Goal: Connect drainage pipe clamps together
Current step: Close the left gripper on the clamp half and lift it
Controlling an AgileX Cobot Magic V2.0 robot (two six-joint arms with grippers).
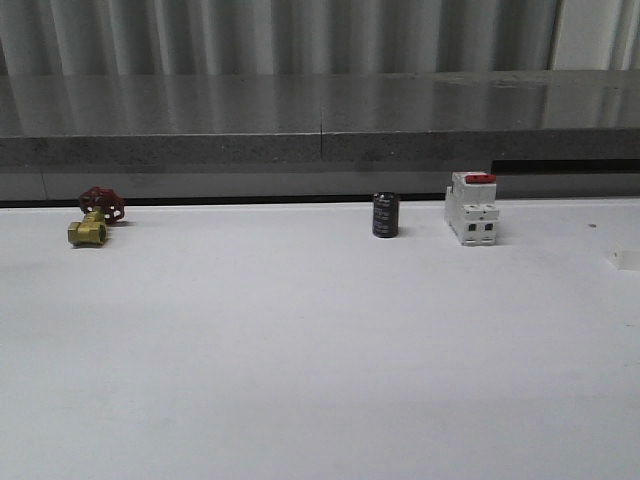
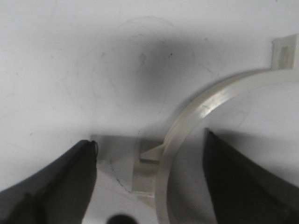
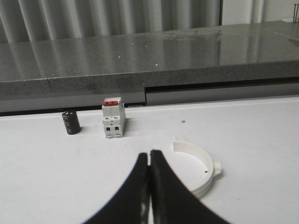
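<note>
Left gripper (image 2: 149,182) hung low over white bench (image 2: 70,70), jaws spread wide astride one clamp half (image 2: 187,126), not touching. Right gripper (image 3: 149,161) jaws pressed together, empty; second clamp half (image 3: 201,168) lay beside, near breaker (image 3: 113,119).

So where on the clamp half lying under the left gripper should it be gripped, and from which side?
Grip the thin curved band of the clamp half from above, one finger inside the arc and one outside. It lies flat on the table, and the open left gripper already straddles the band beside the side tab.
</note>
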